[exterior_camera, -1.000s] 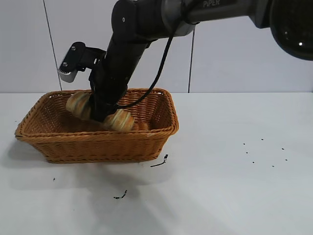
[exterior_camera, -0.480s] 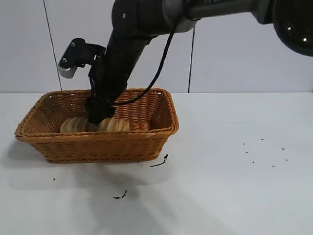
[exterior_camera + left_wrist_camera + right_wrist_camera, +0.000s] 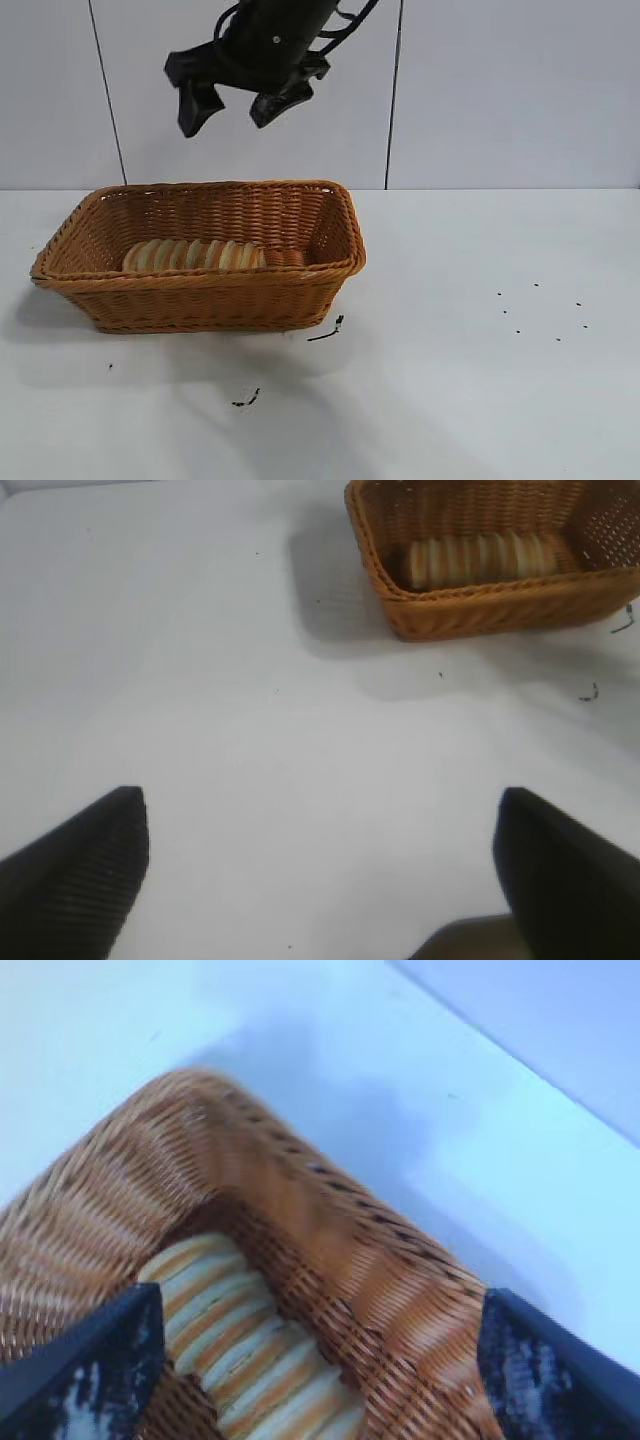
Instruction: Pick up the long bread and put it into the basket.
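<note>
Lying flat on the floor of the basket, the long bread (image 3: 194, 256), a tan-yellow oval loaf w/ orange-brown crosswise stripes, is seen along the near wall. It is enclosed by the large rectangular orange-brown wicker basket (image 3: 330, 215), flared sides and braided rim, set on a white table (image 3: 480, 380). High above the basket, the right gripper (image 3: 232, 104) hangs w/ fingers spread wide, nothing held; placement is judged done, so height gives clearance. The left gripper (image 3: 320, 865) is parked well apart over bare table, fingers wide, nothing held. Small dark specks (image 3: 325, 332) are scattered nearby.
</note>
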Robot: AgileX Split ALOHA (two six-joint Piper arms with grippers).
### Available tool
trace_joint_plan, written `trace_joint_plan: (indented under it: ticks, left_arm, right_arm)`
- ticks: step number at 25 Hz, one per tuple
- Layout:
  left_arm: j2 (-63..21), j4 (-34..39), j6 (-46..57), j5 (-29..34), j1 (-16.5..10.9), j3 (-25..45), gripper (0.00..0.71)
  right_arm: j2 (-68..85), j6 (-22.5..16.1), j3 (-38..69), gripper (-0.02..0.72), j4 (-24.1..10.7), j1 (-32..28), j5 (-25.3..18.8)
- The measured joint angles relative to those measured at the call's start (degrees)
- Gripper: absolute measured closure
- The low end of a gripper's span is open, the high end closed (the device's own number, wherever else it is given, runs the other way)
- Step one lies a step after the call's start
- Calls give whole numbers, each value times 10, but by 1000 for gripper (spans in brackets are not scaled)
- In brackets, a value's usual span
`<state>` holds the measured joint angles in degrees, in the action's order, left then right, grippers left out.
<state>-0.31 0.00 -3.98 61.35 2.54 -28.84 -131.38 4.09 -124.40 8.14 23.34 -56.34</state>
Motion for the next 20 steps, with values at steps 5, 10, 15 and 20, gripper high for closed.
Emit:
trace_joint_plan:
  ticks: [5, 10, 15, 20]
  left_arm:
    - [0, 0, 0, 0, 0, 0, 14]
    - [0, 0, 0, 0, 0, 0, 14]
    - [0, 0, 0, 0, 0, 0, 14]
    - [0, 0, 0, 0, 0, 0, 14]
  right_arm:
    - [1, -25, 0, 115, -52, -82, -35]
    - [1, -29, 0, 115, -59, -163, -56]
    - [1, -31, 0, 115, -59, -208, -94]
    - [1, -31, 0, 115, -59, -211, -130]
